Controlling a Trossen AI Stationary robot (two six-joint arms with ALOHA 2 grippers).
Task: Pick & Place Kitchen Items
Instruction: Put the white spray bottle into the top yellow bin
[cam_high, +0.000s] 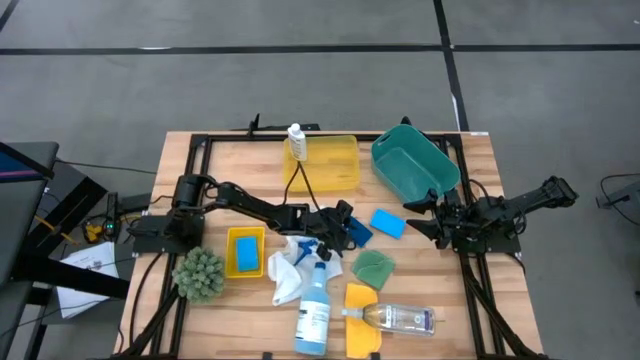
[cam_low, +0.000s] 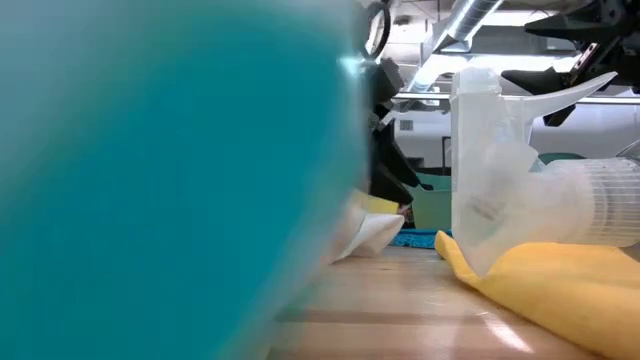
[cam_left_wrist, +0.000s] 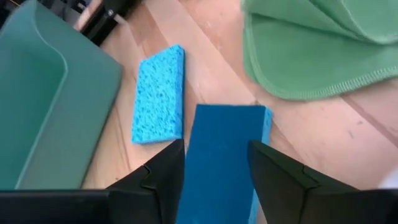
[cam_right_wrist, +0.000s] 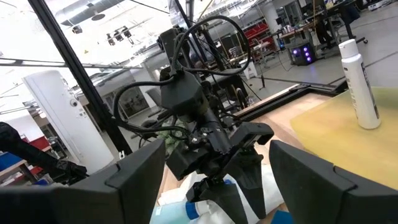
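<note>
Left hand (cam_high: 352, 232) is out over the middle of the tabletop (cam_high: 200, 180), its two fingers (cam_left_wrist: 163, 176) standing on either side of a dark blue sponge (cam_left_wrist: 224, 158). From the wrist view the sponge sits right in the gap, but whether the pads actually press on it I cannot tell; the near end of the sponge is cut off at the picture's edge. Just beside it lies a lighter blue sponge (cam_left_wrist: 158, 94), flat on the wood, and a green cloth (cam_left_wrist: 311, 50) runs off the frame, folded over itself. The teal bin (cam_left_wrist: 43, 93) shows only one corner here.

From above: the white bottle (cam_high: 297, 142) stands upright on the yellow tray (cam_high: 335, 165); another blue sponge (cam_high: 246, 251) lies in the small yellow tray (cam_high: 232, 236). The spray bottle (cam_high: 314, 305) lies on its side near the front edge, white cloth (cam_high: 285, 280) bunched beside it, the clear bottle (cam_high: 400, 318) lying across a yellow cloth (cam_high: 360, 300). Spiky green ball (cam_high: 199, 273) sits at the front left.

Right hand (cam_high: 428, 215) waits near the bin, fingers (cam_right_wrist: 314, 177) spread wide, nothing between them.

The low view is mostly blocked by a blurred teal mass; only a clear spray head (cam_low: 490, 170) over yellow cloth reads well.
</note>
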